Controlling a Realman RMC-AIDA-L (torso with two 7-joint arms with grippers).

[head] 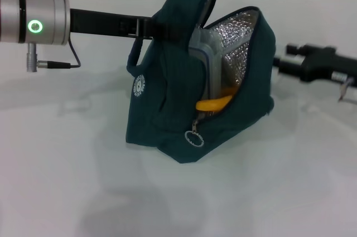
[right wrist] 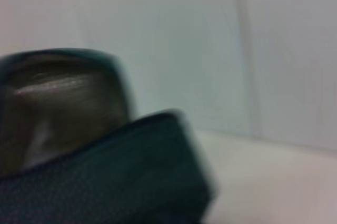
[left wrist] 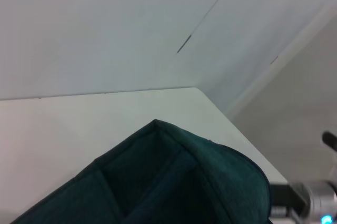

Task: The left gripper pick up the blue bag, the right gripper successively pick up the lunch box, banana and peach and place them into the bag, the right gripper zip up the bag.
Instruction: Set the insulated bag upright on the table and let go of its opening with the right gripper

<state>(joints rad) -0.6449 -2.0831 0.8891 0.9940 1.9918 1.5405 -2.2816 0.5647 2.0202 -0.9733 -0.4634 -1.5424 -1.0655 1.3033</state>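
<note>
The blue bag [head: 167, 109] stood on the worktop [head: 67, 181], mouth gaping toward the right claw [head: 298, 58]; the left claw [head: 146, 29] gripped its handle; the right claw was partly open; the zipper pull [head: 194, 136] hung nearer it.

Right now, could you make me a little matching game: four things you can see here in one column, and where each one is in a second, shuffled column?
Things:
1. blue bag
2. banana
3. lunch box
4. right pincer

Places:
A. standing on edge inside the bag, against the silver lining
B. poking its yellow end out of the bag's open mouth, just above the zipper ring
C. out to the robot's right of the bag, apart from it
D. standing on the white table, its top held up by the left pincer

Pairs: 1-D, 2-B, 3-A, 4-C
</note>
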